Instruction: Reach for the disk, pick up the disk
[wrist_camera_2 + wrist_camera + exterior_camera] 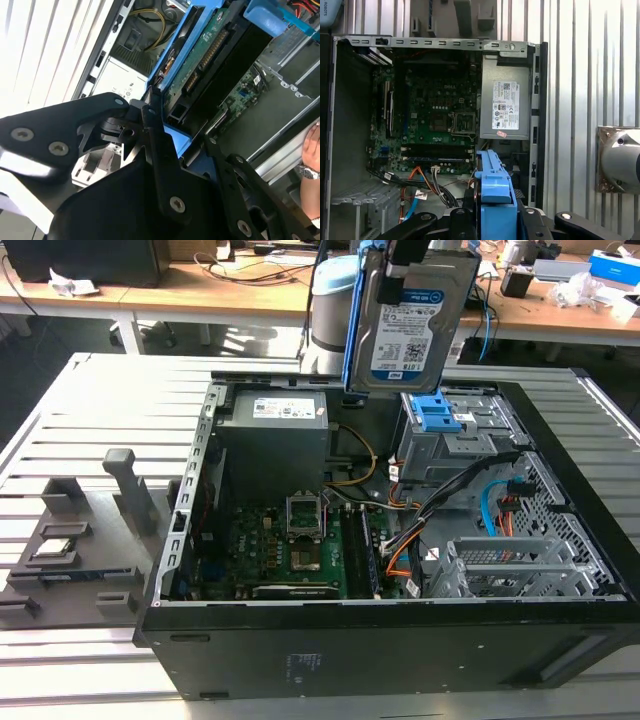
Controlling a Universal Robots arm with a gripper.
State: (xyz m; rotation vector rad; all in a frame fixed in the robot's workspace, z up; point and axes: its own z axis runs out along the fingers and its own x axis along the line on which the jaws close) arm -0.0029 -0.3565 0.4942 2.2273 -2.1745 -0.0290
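Hanging upright above the open computer case [575, 570], just above the blue drive-bay clip [440, 412]: disk [412, 325], label outward. Gripper [176, 131] pinches its top edge. Step: pick-up, judged essentially done. Further lifting calls for a firm, steady hold.

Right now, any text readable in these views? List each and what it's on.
Some text I can quote with confidence.
Label on the disk, held in the gripper: barcodes, 'WD Blue' and '1.0TB'; fine print too small to read.
Label on the power supply: too small to read.
Markings on the motherboard: 'DELL'; the rest too small to read.
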